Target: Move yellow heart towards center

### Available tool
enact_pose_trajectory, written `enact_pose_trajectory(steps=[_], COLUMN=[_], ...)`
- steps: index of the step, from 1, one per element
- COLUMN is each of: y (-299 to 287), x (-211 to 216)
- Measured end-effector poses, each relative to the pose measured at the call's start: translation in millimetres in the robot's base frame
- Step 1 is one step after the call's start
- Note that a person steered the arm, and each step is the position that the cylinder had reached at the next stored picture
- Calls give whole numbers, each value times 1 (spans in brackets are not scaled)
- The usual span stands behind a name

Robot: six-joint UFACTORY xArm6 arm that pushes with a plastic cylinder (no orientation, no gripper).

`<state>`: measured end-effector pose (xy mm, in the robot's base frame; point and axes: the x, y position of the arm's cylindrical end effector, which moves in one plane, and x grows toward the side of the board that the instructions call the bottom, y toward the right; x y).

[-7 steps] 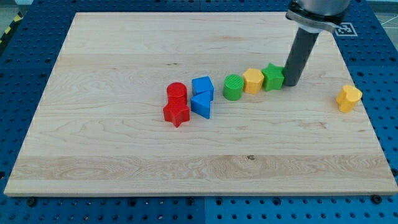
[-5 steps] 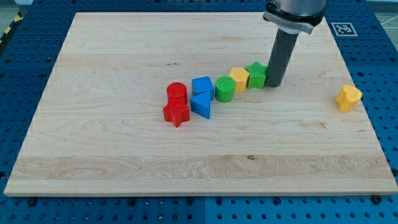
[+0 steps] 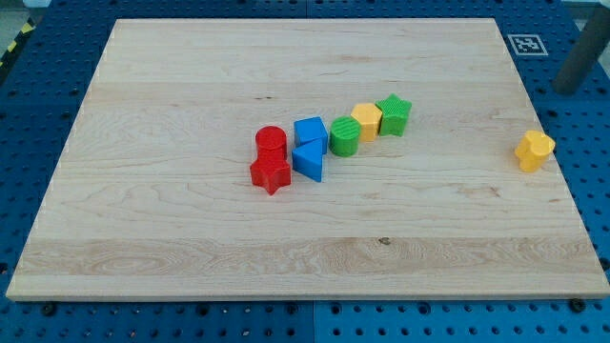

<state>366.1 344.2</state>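
Observation:
The yellow heart [image 3: 535, 151] lies alone near the board's right edge, far right of the other blocks. My rod shows only as a dark blur at the view's upper right, off the board. My tip [image 3: 569, 89] is above and a little right of the yellow heart, apart from it.
A touching row runs diagonally near the middle: green star [image 3: 393, 114], yellow block [image 3: 366, 121], green cylinder [image 3: 345, 136]. Left of them are a blue cube [image 3: 310, 131], blue triangle [image 3: 309, 160], red cylinder [image 3: 271, 143] and red star [image 3: 270, 174]. The wooden board [image 3: 191, 248] lies on a blue pegboard.
My rod pushed the green star, yellow block and green cylinder leftwards against the blue blocks, then left them and swung to the view's upper right edge. The yellow heart has not moved.

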Motion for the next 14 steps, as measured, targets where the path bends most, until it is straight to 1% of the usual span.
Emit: enact_pose_trajectory(steps=[1,2,3,6,7,8,9,10,12,13,14], y=[-5,-5,-10,-98,-102,-89,-51,-44,-65,-95,-127], x=[71,133,142,132,141,147,128,67,76,107,125])
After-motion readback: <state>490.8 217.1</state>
